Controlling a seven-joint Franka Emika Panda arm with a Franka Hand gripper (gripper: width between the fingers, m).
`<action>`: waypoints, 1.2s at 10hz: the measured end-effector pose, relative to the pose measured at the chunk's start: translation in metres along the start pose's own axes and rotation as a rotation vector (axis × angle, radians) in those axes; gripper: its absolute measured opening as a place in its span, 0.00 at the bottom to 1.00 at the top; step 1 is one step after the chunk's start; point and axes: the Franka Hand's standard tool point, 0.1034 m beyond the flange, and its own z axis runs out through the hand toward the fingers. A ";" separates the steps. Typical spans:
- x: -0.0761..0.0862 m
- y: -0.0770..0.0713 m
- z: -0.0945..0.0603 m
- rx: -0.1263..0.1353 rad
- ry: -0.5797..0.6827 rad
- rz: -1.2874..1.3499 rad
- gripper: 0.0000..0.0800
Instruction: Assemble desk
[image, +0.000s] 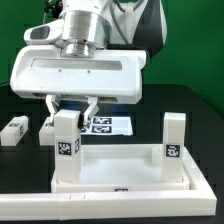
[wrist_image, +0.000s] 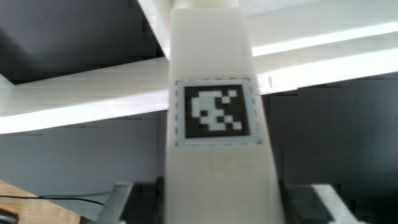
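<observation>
1. Tool (image: 72, 108): jaws part-closed on either side of an upright leg (image: 67, 146), near its top, apparently gripping it.
2. The leg stands at the panel (image: 120, 178) corner on the exterior view's left.
3. Handling, judged: light, rigid, smooth plastic. Grip the flat sides above the tag.
4. Look: white matte block with a black-and-white tag.

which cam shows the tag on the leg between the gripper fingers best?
Wrist view: the tag sits centre frame, large and head-on, on the leg. Exterior view shows only other tags small and oblique, low on that leg standing at the desk panel's corner.
</observation>
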 end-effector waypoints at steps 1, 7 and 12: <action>0.000 0.000 0.000 0.000 -0.003 0.000 0.36; -0.002 0.000 0.001 0.000 -0.016 -0.001 0.80; 0.004 0.005 -0.003 0.005 -0.047 -0.018 0.81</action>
